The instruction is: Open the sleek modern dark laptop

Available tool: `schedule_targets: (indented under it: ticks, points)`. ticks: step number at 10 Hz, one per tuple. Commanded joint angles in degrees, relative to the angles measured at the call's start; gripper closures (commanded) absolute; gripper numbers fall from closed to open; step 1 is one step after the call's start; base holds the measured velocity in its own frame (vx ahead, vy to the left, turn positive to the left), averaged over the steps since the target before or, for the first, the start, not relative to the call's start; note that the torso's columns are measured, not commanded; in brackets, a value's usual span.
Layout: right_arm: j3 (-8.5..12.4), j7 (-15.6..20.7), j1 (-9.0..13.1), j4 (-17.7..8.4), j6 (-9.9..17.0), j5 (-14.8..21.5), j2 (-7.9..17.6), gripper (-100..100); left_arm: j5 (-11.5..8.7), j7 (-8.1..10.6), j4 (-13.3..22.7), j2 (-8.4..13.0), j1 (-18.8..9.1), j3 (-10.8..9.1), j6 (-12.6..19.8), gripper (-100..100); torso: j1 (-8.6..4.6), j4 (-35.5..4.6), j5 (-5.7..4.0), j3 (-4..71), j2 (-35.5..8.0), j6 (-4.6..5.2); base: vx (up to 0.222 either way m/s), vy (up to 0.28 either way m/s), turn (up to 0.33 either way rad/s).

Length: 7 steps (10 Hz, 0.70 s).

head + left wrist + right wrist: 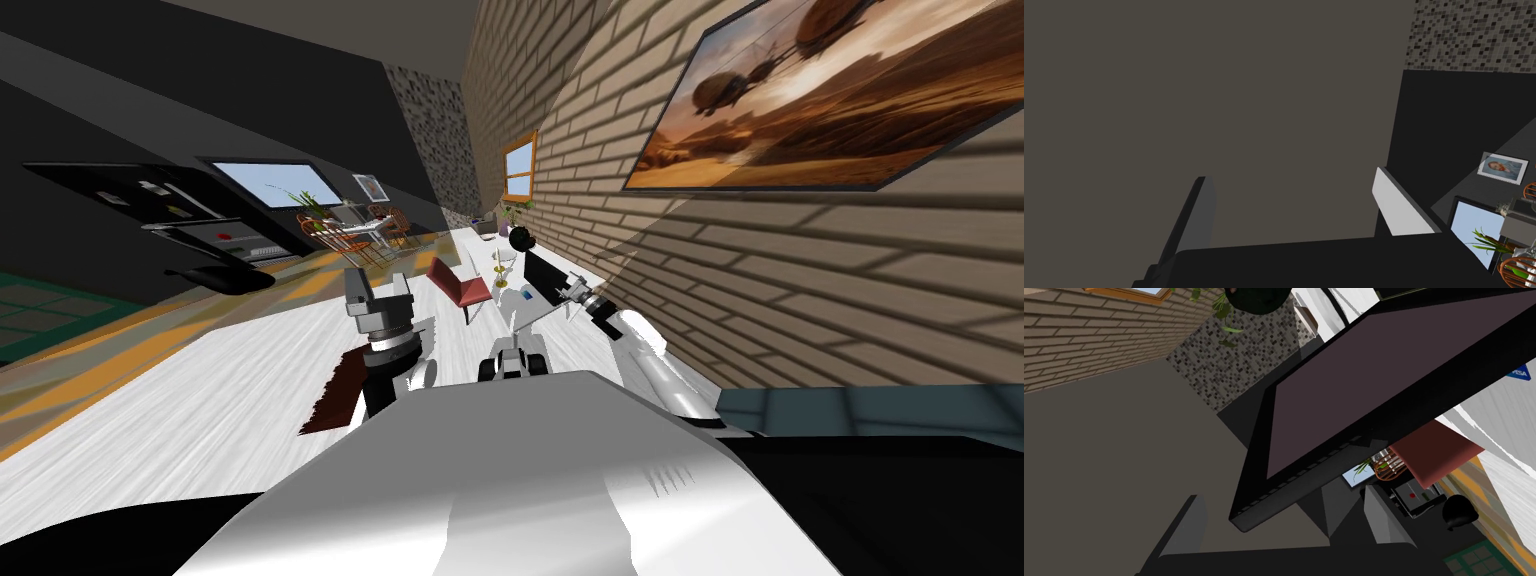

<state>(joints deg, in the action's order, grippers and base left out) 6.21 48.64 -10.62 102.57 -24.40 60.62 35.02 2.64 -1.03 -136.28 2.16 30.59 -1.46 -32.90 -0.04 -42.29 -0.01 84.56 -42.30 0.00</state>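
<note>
Laptop: the dark laptop stands just ahead of the right gripper, on the white surface. Its lid is already raised some way, and the dark screen faces the gripper.
Right gripper: the fingers are apart and clamp nothing. One corner of the laptop lies between them, close to the gripper body; I cannot tell if a finger touches it.
Left gripper: the left gripper is held up, well apart from the laptop, with its fingers apart and empty.
Step in hand: in my judgement, it is to swing the lid further back until it is fully open.
How to do it well: press on the free edge of the lid, far from the hinge. Follow the arc of the lid around the hinge, and go slowly so that the base does not slide.
Risk: a push too near the hinge may shift the whole laptop toward the brick wall beyond the gripper.
</note>
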Motion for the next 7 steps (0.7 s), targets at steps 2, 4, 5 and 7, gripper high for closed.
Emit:
schedule_targets:
  ticks: [2, 4, 5, 7]
  points:
    - [0.0, 0.2, 0.0, 0.0, 0.1, 0.1, 0.1, 100, 0.0, 0.00, 0.0, 0.0, 0.0, 0.00, 0.0, 0, -0.05, 0.0, -0.02, 0.0, 0.0, 0.00, 0.000, 0.000, 0.000]
    - [-0.1, -2.8, 0.9, -1.7, 0.2, -2.0, 0.9, 100, 0.0, 0.00, 0.0, 0.0, 0.0, 0.00, 0.0, 0, -0.18, 0.3, -0.19, 0.1, 0.2, -0.07, -0.004, -0.056, 0.059]
    - [-0.2, -4.3, 1.3, -2.6, 0.3, -3.0, 1.3, 100, 0.0, 0.00, 0.0, 0.0, 0.0, 0.00, 0.0, 0, -0.28, 0.3, -0.20, 0.1, 0.3, 0.06, -0.009, -0.042, 0.040]
    - [-0.4, -7.2, 2.1, -4.3, 0.4, -5.1, 2.1, 100, 0.0, 0.00, 0.0, 0.0, 0.0, -0.01, 0.0, 0, -0.39, 0.3, -0.24, 0.2, 0.4, 0.13, -0.005, -0.051, 0.042]
